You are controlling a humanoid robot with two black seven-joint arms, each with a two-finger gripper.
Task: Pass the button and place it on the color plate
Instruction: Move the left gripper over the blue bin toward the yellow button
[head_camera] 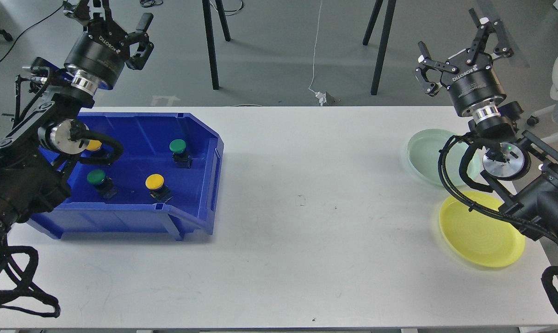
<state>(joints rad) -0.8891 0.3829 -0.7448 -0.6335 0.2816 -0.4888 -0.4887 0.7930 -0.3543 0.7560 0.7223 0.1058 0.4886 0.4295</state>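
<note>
A blue bin (pixel 205 185) at the table's left holds several push buttons: a green one (pixel 177 146), a second green one (pixel 96 177), a yellow one (pixel 155 181), and another yellow one (pixel 94 145) partly hidden behind my left arm. A pale green plate (pixel 424 155) and a yellow plate (pixel 480 231) lie at the right, both bare. My left gripper (pixel 105 18) is open and empty, raised above and behind the bin's far left corner. My right gripper (pixel 461 39) is open and empty, raised behind the green plate.
The white table (pixel 306 208) spans the view between bin and plates. Black stand legs (pixel 209 46) and a white cable with a plug (pixel 323 97) are on the floor behind the table. My right arm's links overlap both plates' edges.
</note>
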